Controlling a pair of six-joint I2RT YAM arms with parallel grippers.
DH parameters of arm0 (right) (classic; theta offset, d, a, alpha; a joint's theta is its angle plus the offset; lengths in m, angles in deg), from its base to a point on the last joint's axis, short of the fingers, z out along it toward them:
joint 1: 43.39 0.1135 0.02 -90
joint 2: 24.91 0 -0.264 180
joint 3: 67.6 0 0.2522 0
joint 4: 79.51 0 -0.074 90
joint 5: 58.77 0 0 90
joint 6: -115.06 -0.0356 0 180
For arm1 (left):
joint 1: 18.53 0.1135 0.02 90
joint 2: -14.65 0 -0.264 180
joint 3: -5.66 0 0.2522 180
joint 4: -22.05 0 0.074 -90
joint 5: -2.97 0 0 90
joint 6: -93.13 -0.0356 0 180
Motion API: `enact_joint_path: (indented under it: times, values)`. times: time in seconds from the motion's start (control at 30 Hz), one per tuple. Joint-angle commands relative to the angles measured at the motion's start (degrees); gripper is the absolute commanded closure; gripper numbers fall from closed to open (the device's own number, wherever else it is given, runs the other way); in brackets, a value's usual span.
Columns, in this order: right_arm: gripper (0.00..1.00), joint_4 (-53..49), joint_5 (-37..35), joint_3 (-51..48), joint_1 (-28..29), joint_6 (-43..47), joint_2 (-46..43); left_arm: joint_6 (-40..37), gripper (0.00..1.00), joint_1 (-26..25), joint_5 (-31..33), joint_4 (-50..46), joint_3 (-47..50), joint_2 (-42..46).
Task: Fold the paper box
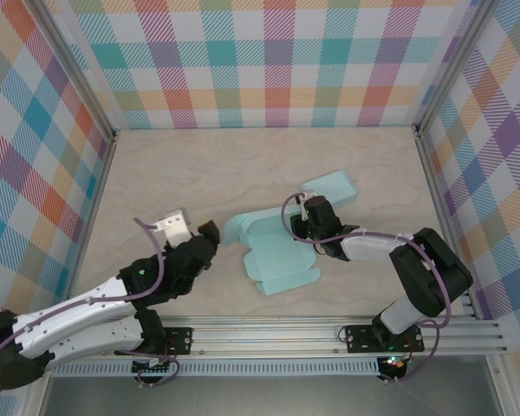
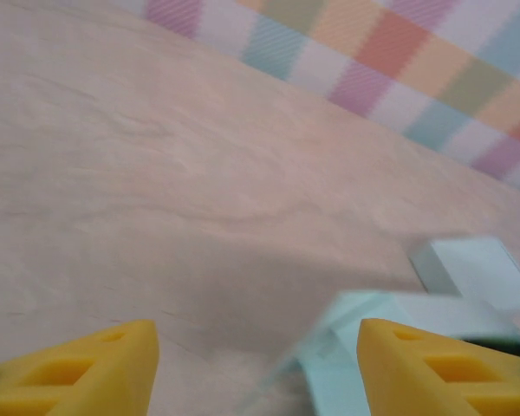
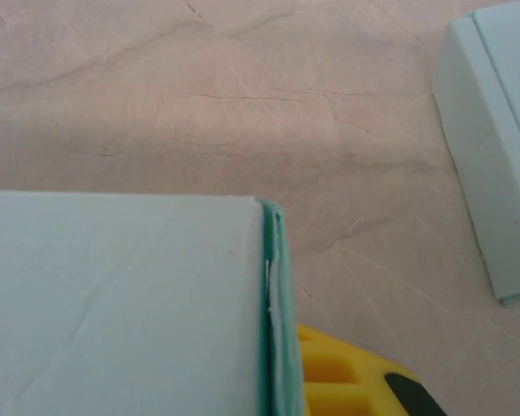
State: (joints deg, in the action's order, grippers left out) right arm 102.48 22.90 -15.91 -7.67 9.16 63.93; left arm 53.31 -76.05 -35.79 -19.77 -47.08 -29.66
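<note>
Sprawling mint paper box [image 1: 282, 264], half-folded

No readable txt/labels/nums/logos in any view; paper box [image 1: 276, 260] is plain teal, no print.

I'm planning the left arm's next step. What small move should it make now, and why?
Probably ease the left claw forward and to its right, until the left flap of the paper box sits between its open fingers. In the left wrist view that flap lies by the right finger, not yet between them, and the right claw is shut on the box.
</note>
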Motion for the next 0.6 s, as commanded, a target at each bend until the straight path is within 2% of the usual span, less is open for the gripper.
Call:
enact_joint_path:
  times: [0.0,0.1,0.27,0.4,0.57]
  values:
    - [1.0,1.2,1.9,1.1,0.4,-1.4,0.8,2.0,0.39,5.4,0.3,-2.7,4.7,3.1]
    - [1.0,1.1,2.4,1.4,0.4,-1.8,1.1,1.3,0.39,9.2,-5.5,2.2,9.0,3.7]
    - [1.0,0.8,3.0,1.5,0.4,-2.4,1.3,-0.6,0.38,11.3,-9.8,7.8,11.3,-2.0]
    - [1.0,0.8,3.5,1.9,0.4,-2.6,1.7,-4.5,0.36,13.3,-13.9,15.8,10.5,-11.1]
    - [1.0,0.3,3.4,2.0,0.4,-2.6,1.9,-8.7,0.37,14.4,-16.9,20.3,5.7,-23.4]
